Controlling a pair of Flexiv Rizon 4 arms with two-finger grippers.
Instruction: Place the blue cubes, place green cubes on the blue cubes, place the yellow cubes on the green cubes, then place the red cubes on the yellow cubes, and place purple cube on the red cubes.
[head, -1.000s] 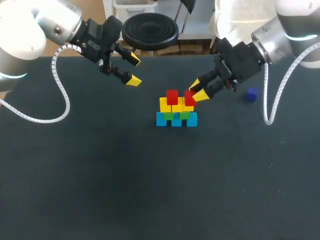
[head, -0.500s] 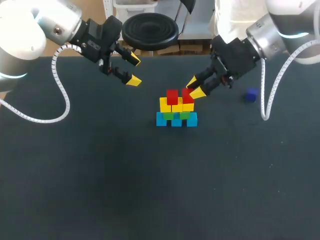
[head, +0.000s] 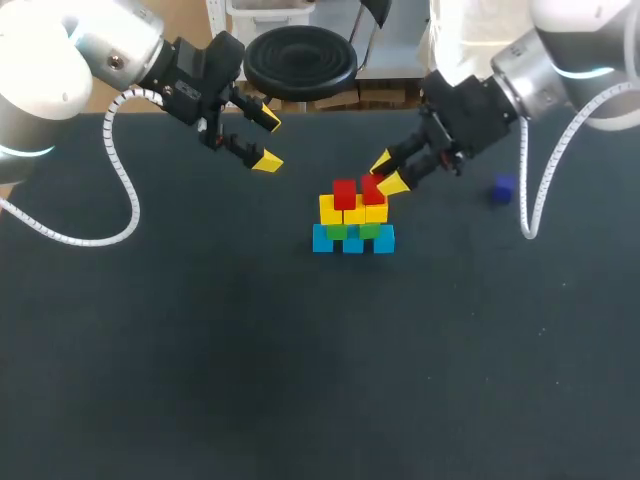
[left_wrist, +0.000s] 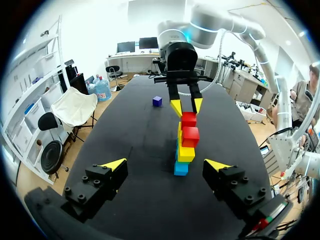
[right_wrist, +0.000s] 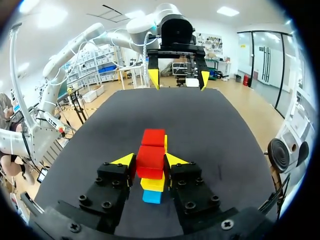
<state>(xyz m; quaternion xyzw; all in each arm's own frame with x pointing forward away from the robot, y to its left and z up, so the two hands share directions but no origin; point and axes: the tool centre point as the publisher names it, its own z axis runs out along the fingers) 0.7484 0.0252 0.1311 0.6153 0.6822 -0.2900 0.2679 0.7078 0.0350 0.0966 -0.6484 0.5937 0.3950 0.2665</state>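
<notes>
Right end effector (right_wrist: 150, 161): clamped on a small solid red cube (right_wrist: 151, 162), with one yellow tip on each of two opposite faces.

Directly under that end effector is the stack on the black table (head: 300, 380). From the top down:
- row of three solid yellow cubes (head: 354, 212)
- two green cubes (head: 337, 231)
- three light-blue cubes (head: 352, 242), sitting on the table

The held red cube is at the end of the yellow row nearest the right arm. Its underside is level with the yellow tops. Can't tell whether it is actually resting on them.

Just ahead of the right tips is a second red cube (right_wrist: 153, 137), free on the yellow row and close beside the held one. Can't tell whether the two touch.

Farther ahead, across the stack, is the left end effector (left_wrist: 166, 165). Its fingers are spread wide with nothing between them. It hangs above the table, well apart from the stack and pointing at it.

The dark purple cube (head: 503, 189) sits alone on the table. It is behind the right end effector's tips, off to the side near that arm's wrist. It is well apart from the stack and from the left end effector.
</notes>
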